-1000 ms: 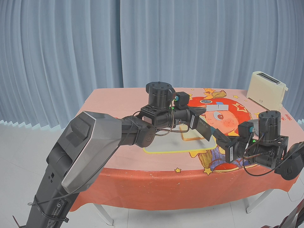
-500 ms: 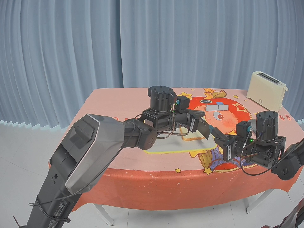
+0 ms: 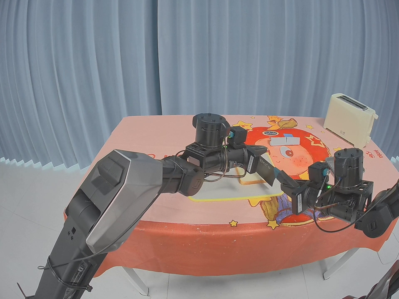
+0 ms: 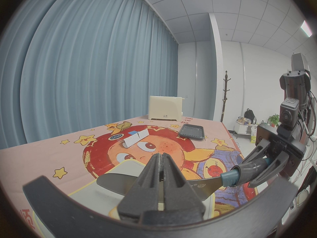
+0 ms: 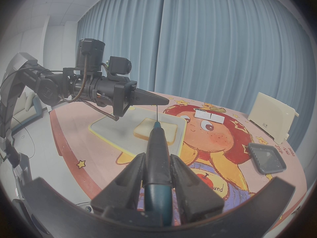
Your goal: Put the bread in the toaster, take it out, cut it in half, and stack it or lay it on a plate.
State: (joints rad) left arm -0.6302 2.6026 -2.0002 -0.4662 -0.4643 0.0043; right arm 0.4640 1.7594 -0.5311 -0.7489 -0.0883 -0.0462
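A slice of bread (image 5: 143, 129) lies on the pale cutting board (image 5: 112, 129) near the table's middle. My right gripper (image 5: 158, 169) is shut on the dark handle of a knife (image 5: 156, 146), whose blade (image 3: 268, 171) slants over the bread. From the left wrist the same right gripper (image 4: 264, 162) holds the handle while the blade (image 4: 112, 182) passes behind my left gripper (image 4: 161, 156). The left gripper's fingers are pressed shut, and its tip (image 5: 165, 101) hovers just by the blade's top. I cannot tell whether it touches the blade. The cream toaster (image 3: 349, 119) stands at the far right corner.
A dark rectangular plate (image 5: 267, 157) sits on the table's right side, between the toaster (image 5: 272, 116) and my right arm. A small white card (image 3: 284, 140) lies beyond the cutting board (image 3: 216, 189). The tablecloth's front edge is close below both arms.
My right gripper with the knife has shifted slightly left toward the board. The left arm's wrist has settled a little lower, its shut gripper staying by the blade.
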